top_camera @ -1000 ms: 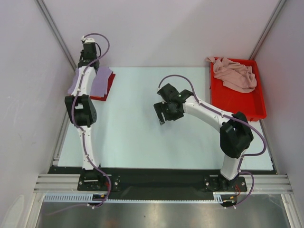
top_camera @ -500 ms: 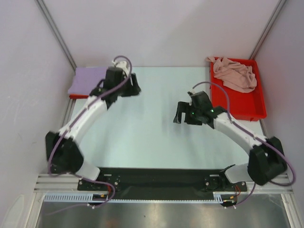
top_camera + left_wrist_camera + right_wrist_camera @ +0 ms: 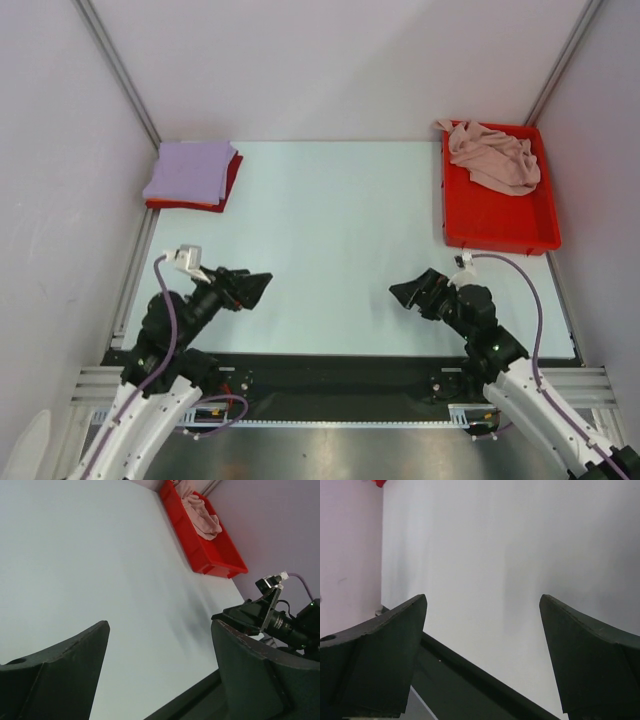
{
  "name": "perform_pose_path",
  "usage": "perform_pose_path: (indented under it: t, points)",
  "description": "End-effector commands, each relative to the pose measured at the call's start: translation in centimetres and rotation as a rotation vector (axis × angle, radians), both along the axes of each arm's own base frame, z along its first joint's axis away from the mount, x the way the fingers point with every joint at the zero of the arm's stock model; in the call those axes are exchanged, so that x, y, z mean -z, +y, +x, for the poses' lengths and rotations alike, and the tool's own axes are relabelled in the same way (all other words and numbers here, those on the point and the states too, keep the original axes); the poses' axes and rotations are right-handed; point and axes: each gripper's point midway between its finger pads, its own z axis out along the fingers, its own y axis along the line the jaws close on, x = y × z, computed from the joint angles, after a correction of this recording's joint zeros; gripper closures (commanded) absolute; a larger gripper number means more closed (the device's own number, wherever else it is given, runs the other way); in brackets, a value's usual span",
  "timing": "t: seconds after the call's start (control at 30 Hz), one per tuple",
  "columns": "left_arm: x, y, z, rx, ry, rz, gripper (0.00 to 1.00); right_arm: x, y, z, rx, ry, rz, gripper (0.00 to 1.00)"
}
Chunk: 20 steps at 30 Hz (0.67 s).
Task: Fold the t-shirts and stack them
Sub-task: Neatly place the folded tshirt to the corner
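Presently, the left hand (image 3: pixel 252 288) is held well above the near left part of the surface (image 3: pixel 330 220), its fingers standing wide apart and gripping nothing. The right hand (image 3: pixel 408 293) is hanging lower at the near right, fingers spread wide, empty. A folded lavender t-shirt (image 3: pixel 188 170) is lying at the far left corner, resting on red cloth (image 3: pixel 232 182) that is showing along its right and near edges; how many shirts are lying beneath cannot be told. A pale pink t-shirt (image 3: pixel 495 155) is lying crumpled in the far end of the red tray (image 3: pixel 500 238) at the far right.
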Motion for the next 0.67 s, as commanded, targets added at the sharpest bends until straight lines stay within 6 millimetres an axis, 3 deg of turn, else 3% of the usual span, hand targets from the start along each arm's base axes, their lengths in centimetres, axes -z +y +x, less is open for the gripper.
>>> perform_pose_path:
  t: [0.0,0.07,0.13,0.2,0.27,0.3,0.37,0.4,0.47,0.53,0.63]
  points:
    - [2.7,-0.6,-1.5,0.021,0.050,-0.183,0.11,-0.1,0.0,-0.6,0.046,0.013,0.135,0.00]
    - [3.3,-0.6,-2.3,0.035,0.044,-0.256,0.11,0.7,-0.2,-1.2,0.058,0.026,0.166,0.00]
    - [4.7,-1.5,-2.8,0.087,0.099,-0.266,0.11,3.5,-0.6,-2.2,0.083,0.116,0.165,0.00]
    - [5.8,-2.5,-3.4,0.155,0.121,-0.269,0.12,3.9,-0.7,-2.6,0.085,0.126,0.185,0.00]
    - [6.3,-2.6,-3.2,0.150,0.116,-0.293,0.10,5.5,-1.3,-3.1,0.114,0.189,0.148,0.00]
    - [8.2,-3.2,-3.2,0.179,0.165,-0.282,0.10,6.2,-1.4,-3.4,0.111,0.214,0.124,0.00]
    - [7.9,-4.3,-3.2,0.242,0.143,-0.377,0.10,6.8,-1.7,-3.7,0.114,0.233,0.103,0.00]
    - [9.6,-5.3,-3.2,0.287,0.206,-0.478,0.11,7.2,-1.8,-3.9,0.118,0.252,0.099,0.00]
    - [11.0,-5.5,-3.0,0.278,0.263,-0.521,0.11,8.0,-2.0,-4.1,0.130,0.272,0.085,0.00]
    - [10.9,-5.5,-2.9,0.276,0.252,-0.513,0.11,9.3,-2.1,-4.5,0.131,0.302,0.078,0.00]
    - [11.3,-5.6,-3.1,0.277,0.290,-0.528,0.11,9.6,-1.5,-5.0,0.088,0.319,0.091,0.00]
